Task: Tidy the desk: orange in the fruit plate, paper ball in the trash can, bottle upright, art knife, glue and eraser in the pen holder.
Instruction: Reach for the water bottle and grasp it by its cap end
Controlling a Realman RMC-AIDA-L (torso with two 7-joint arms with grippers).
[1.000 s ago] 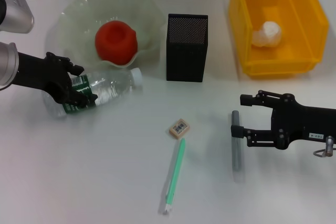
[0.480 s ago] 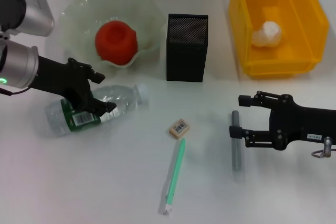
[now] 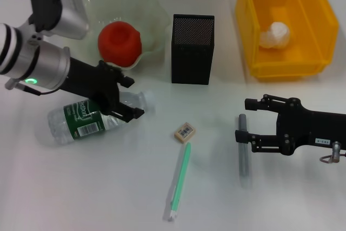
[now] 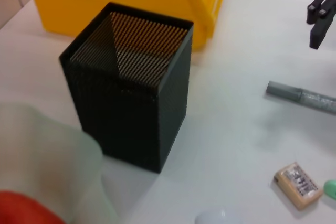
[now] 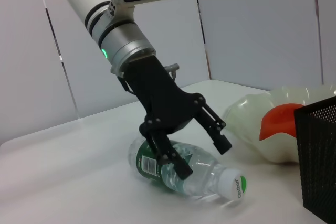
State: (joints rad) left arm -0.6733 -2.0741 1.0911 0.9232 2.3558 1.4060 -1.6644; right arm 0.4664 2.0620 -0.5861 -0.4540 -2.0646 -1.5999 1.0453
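Clear plastic bottle (image 3: 92,119), green label, white cap, lies flat between the left gripper's (image 3: 125,97) spread fingers (image 5: 218,135), not clamped.

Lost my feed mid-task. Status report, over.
Left gripper open, straddling the bottle, which lies on its side. Right gripper open over the grey pen. Eraser loose on desk; nothing blocking.

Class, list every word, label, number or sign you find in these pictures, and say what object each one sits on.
Green label on the bottle: white lettering and a white printed panel, too small to read.
White cap of the bottle: a small green mark, unreadable.
Eraser: dark printed label, too blurred to read.
White tag on the right gripper: tiny characters, not readable.
Nothing else carries text.
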